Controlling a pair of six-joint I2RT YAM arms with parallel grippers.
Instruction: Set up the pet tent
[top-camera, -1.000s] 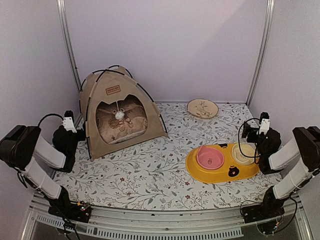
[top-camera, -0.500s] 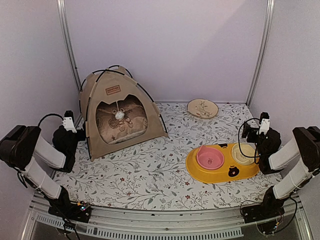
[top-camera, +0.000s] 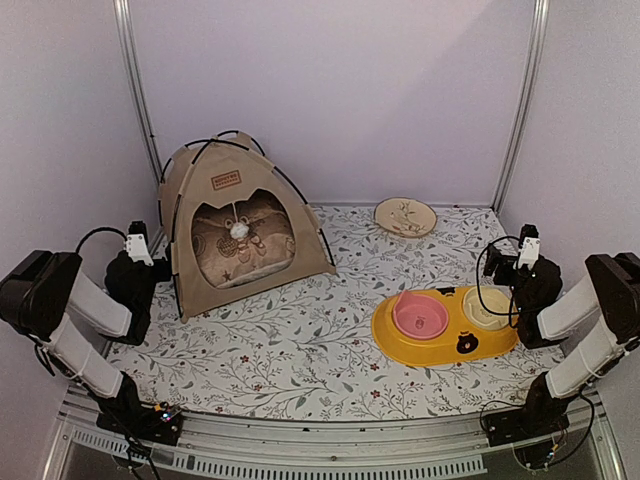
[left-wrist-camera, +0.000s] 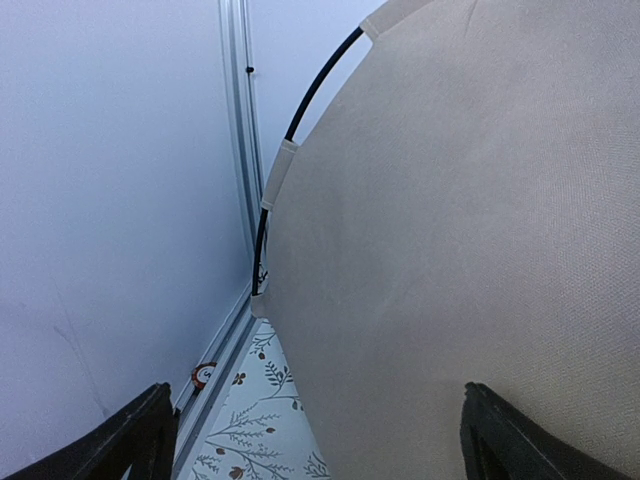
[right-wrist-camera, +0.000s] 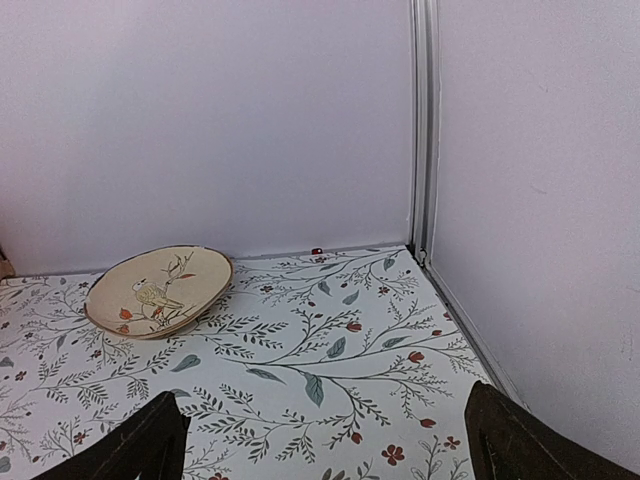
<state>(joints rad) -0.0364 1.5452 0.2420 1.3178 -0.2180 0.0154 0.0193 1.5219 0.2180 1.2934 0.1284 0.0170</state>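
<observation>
the pet tent (top-camera: 235, 225) stands upright in the far left corner of the table (top-camera: 300, 350), its opening facing the near edge. black poles (top-camera: 303, 200) arch over its tan fabric, and a brown label (top-camera: 226, 180) sits above the opening, where a white pom-pom (top-camera: 239, 229) hangs. a patterned pillow (top-camera: 250, 250) lies inside. the left pincer (left-wrist-camera: 322, 435) is near the tent's left wall with its fingers spread wide and nothing between them. the right pincer (right-wrist-camera: 320, 435) is near the right edge, also wide apart and holding nothing, beside a yellow feeder (top-camera: 445, 340). a bird plate (top-camera: 405, 216) lies by the far edge.
</observation>
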